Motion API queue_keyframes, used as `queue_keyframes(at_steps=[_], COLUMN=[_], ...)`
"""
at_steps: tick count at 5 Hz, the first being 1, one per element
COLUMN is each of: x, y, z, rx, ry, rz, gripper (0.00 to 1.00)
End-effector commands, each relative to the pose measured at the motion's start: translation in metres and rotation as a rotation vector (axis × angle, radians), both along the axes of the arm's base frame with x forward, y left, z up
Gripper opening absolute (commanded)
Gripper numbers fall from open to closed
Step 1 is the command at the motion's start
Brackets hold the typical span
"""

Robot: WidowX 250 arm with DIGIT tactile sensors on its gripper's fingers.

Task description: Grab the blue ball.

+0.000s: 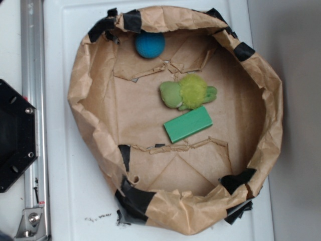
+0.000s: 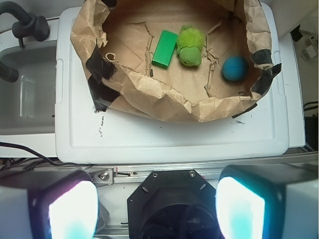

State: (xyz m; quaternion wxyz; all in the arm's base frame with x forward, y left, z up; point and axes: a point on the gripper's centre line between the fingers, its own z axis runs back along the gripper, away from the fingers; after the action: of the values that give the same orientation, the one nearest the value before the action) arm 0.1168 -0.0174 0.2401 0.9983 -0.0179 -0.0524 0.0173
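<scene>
Blue ball (image 1: 150, 44) is sitting inside the brown paper basin (image 1: 273, 100), near its taped rim, apart from the green plush toy (image 1: 186, 92) and green block (image 1: 188, 124). From the wrist view, it is lying ahead and right of the gripper (image 2: 157, 209), whose fingers are standing wide apart, holding nothing.

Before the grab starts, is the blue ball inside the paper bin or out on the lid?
Inside. The blue ball sits on the floor of the paper bin, near its wall, apart from the green plush toy.
</scene>
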Motion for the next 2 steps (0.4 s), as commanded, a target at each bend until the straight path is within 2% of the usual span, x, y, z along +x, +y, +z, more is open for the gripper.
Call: queue_keyframes(at_steps=[1,2], x=[0.0,0.041], y=[0.0,0.015], z=[0.0,-0.023], rx=[0.0,0.083], ry=[0.0,0.034], rz=[0.0,0.078], gripper=[1.0,1.0])
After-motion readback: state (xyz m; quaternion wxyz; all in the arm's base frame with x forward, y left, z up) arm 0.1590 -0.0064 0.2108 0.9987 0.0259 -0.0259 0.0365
